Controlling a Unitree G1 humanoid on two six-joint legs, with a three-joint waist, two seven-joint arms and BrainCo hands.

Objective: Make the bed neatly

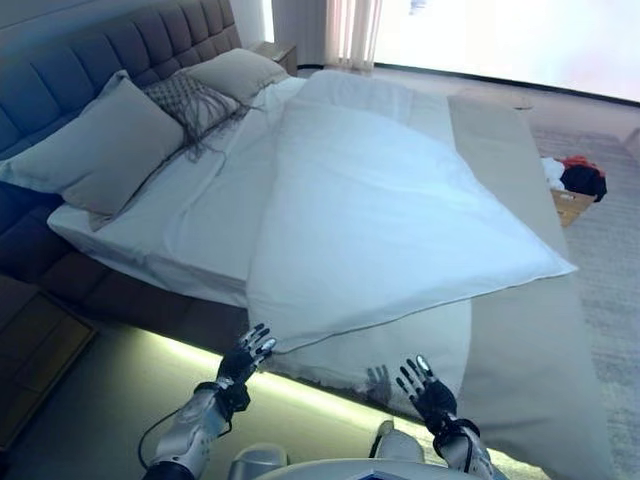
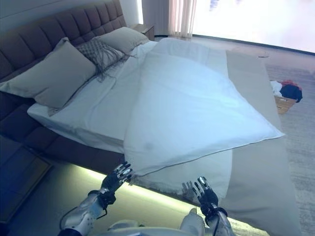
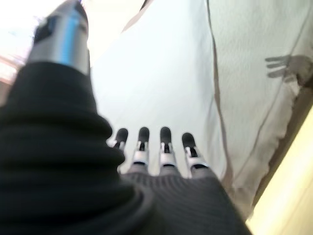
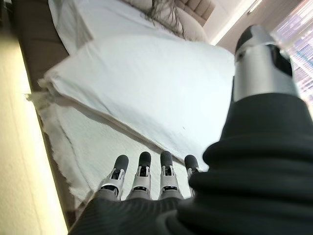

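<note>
A white duvet [image 1: 390, 210] lies skewed across the bed, its near corner hanging over the bed's side edge above a white sheet [image 1: 400, 350]. Two beige pillows [image 1: 105, 145] and a patterned cushion [image 1: 195, 100] lean against the grey tufted headboard [image 1: 90, 60]. My left hand [image 1: 245, 358] hovers open just below the duvet's near corner, fingers straight, holding nothing. My right hand [image 1: 425, 388] is open too, fingers spread, in front of the hanging sheet, apart from it. Both wrist views show straight fingers [image 3: 164, 147] [image 4: 142, 171] with bedding beyond them.
A beige bedspread [image 1: 530, 330] drapes over the foot of the bed to the right. A basket of clothes [image 1: 575, 190] stands on the carpet at the far right. A lit strip [image 1: 200, 355] glows under the bed frame. A wooden nightstand [image 1: 30, 360] stands at lower left.
</note>
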